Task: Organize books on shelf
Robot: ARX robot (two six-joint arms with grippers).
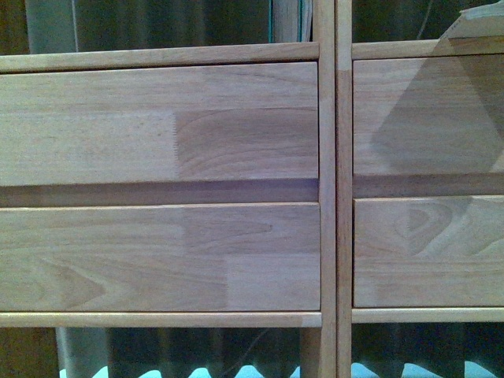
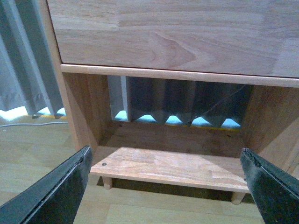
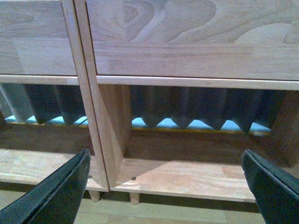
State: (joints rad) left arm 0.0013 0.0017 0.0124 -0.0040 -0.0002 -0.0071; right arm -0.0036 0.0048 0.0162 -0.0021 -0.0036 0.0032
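The light-wood shelf fills the front view, with four drawer fronts and an upright divider. At the top edge, thin upright book edges stand in the compartment above the left drawers. A pale grey corner, perhaps the booklet, shows at the top right. My left gripper is open and empty in front of a bottom compartment's board. My right gripper is open and empty in front of another bottom compartment's board. Neither bottom compartment holds a book.
Short peg legs lift the shelf off the light wood floor. A grey pleated curtain hangs behind the open backs. A thin cable lies on the floor beside the shelf. A divider separates two bottom compartments.
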